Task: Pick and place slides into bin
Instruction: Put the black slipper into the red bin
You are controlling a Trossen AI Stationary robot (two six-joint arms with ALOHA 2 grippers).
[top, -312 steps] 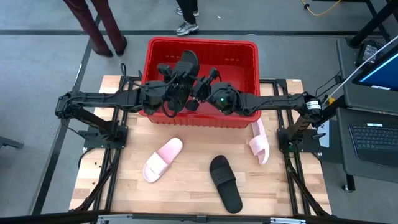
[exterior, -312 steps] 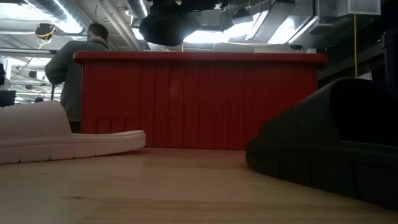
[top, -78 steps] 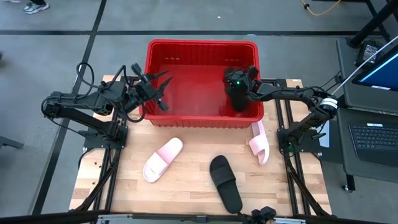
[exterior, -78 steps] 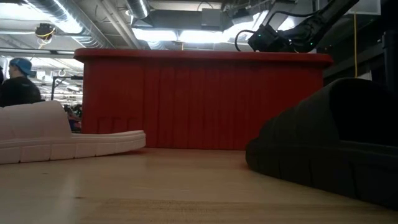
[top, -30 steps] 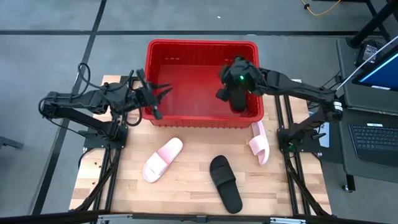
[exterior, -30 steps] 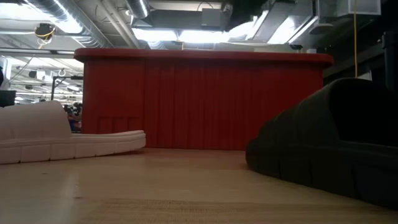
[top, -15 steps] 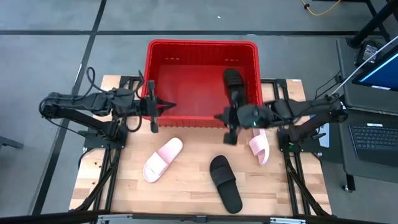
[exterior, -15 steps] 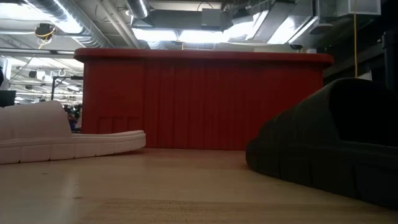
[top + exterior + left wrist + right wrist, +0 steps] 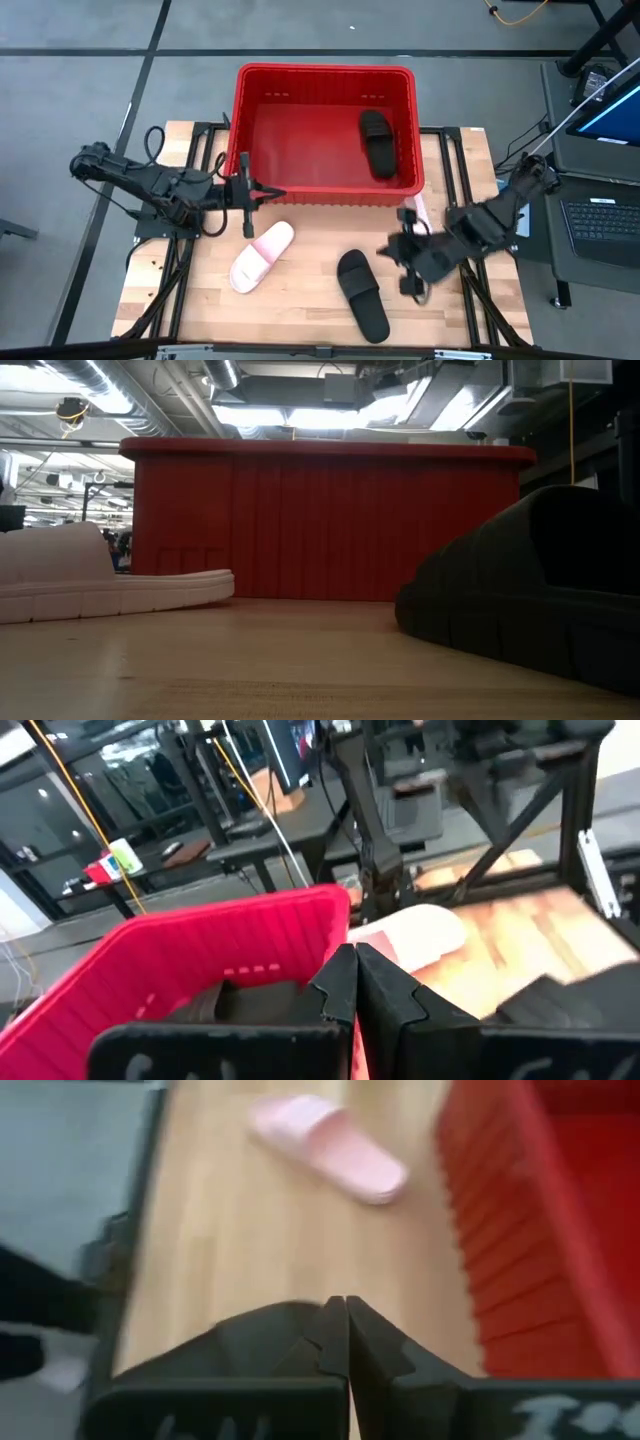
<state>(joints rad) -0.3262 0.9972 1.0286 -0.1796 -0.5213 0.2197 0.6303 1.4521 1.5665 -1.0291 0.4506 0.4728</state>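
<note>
Nearest me on the pale wooden table (image 9: pixel 300 300) lie a matte black slide (image 9: pixel 362 294) and a smooth pink slide (image 9: pixel 262 256). Right gripper (image 9: pixel 408 262) and left gripper (image 9: pixel 247 190) hold nothing, fingers pressed together. Upper centre, the ribbed red bin (image 9: pixel 325 72) holds another black slide (image 9: pixel 377 143).

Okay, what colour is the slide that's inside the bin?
Black; the slide in the red bin shows best in the high view.
</note>
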